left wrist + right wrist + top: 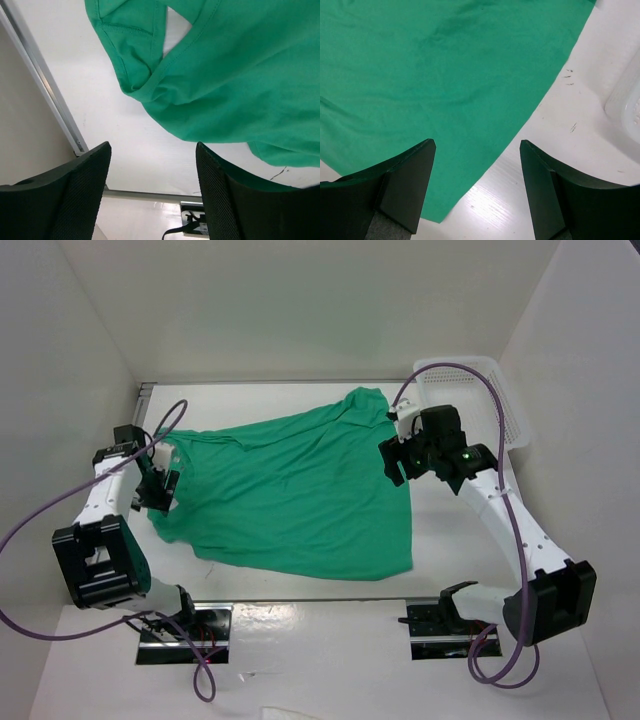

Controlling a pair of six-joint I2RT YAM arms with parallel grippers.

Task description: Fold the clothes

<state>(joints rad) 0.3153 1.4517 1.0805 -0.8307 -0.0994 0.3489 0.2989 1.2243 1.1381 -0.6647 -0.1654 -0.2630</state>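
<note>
**Green T-shirt spread flat, both grippers open and empty**

The T-shirt [300,490] lies spread over the middle of the white table [455,540], wrinkled but mostly one flat layer. Its far corner reaches up toward the basket [505,405], which stands in the far right corner against the wall. The shirt's right edge runs down from there to a near right corner, and the near hem slants back across to the left.

The left gripper [160,490] sits at the shirt's left edge, where the cloth is bunched. In the left wrist view its fingers [85,190] stand wide apart with nothing between them. A stitched, folded-over edge of the shirt [135,65] lies just beyond the fingertips, on bare table. A metal rail [45,85] borders the table close on that side, so room there is tight.

The right gripper [395,460] hovers over the shirt's right edge, jaws wide and holding nothing. Its camera shows the green edge [435,65] curving below the fingers, with bare table to the right up to the basket. More bare table runs along the near side, between the hem and the arm bases, and a narrower strip lies behind the shirt.
</note>
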